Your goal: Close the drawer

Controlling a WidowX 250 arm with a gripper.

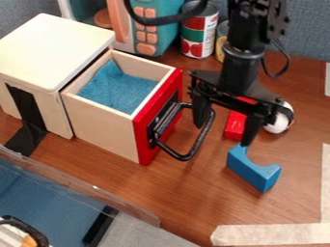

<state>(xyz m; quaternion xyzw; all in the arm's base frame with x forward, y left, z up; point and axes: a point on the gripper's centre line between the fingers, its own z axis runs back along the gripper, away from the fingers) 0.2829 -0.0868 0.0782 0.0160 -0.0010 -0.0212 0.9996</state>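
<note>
In the camera view, the drawer point(100, 124) is standing open, pulled out from the white cabinet point(51, 50). A blue cloth point(119, 89) lies inside it, and its red front point(143, 144) carries a black handle point(188, 157). The gripper point(224, 131) hangs above the bench point(193, 193), its fingers point(253, 129) spread wide apart and holding nothing. One finger is close beside the handle; if they touch, I cannot tell. The other one points down at the blue curved block point(253, 171). Behind the gripper is a red block point(235, 126).
</note>
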